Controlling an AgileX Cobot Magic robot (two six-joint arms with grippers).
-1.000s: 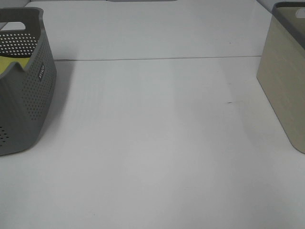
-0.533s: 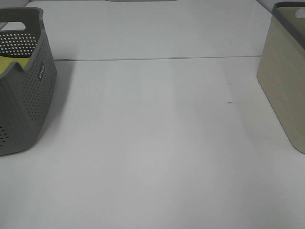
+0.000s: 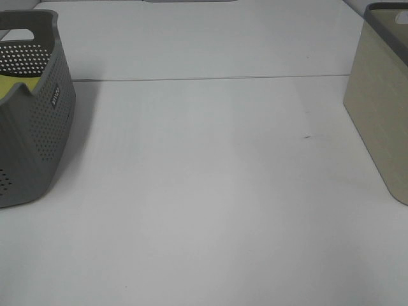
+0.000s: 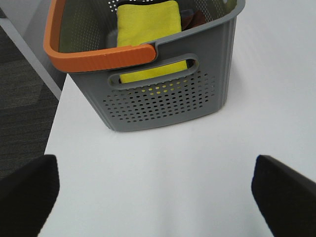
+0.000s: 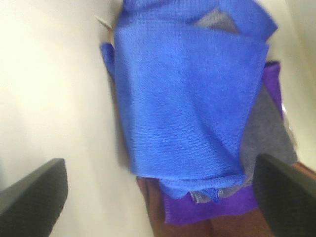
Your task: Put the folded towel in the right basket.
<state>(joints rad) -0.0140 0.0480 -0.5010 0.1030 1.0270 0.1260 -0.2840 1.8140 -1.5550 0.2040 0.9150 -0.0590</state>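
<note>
In the right wrist view a folded blue towel (image 5: 187, 98) lies on top of grey, purple and brown cloths inside the cream-walled right basket (image 5: 49, 98). My right gripper (image 5: 158, 168) is open above it, its dark fingers (image 5: 34, 197) apart and holding nothing. The right basket (image 3: 381, 108) shows at the right edge of the high view. A folded yellow towel (image 4: 148, 24) lies in the grey left basket (image 4: 163, 98). My left gripper (image 4: 155, 173) is open and empty over the table, in front of that basket. Neither gripper shows in the high view.
The left basket (image 3: 32, 121) is perforated grey plastic with an orange handle (image 4: 98, 54) and stands near the table's left edge (image 4: 57, 123). The white tabletop (image 3: 210, 178) lies between the two baskets, with a seam (image 3: 210, 79) running across it.
</note>
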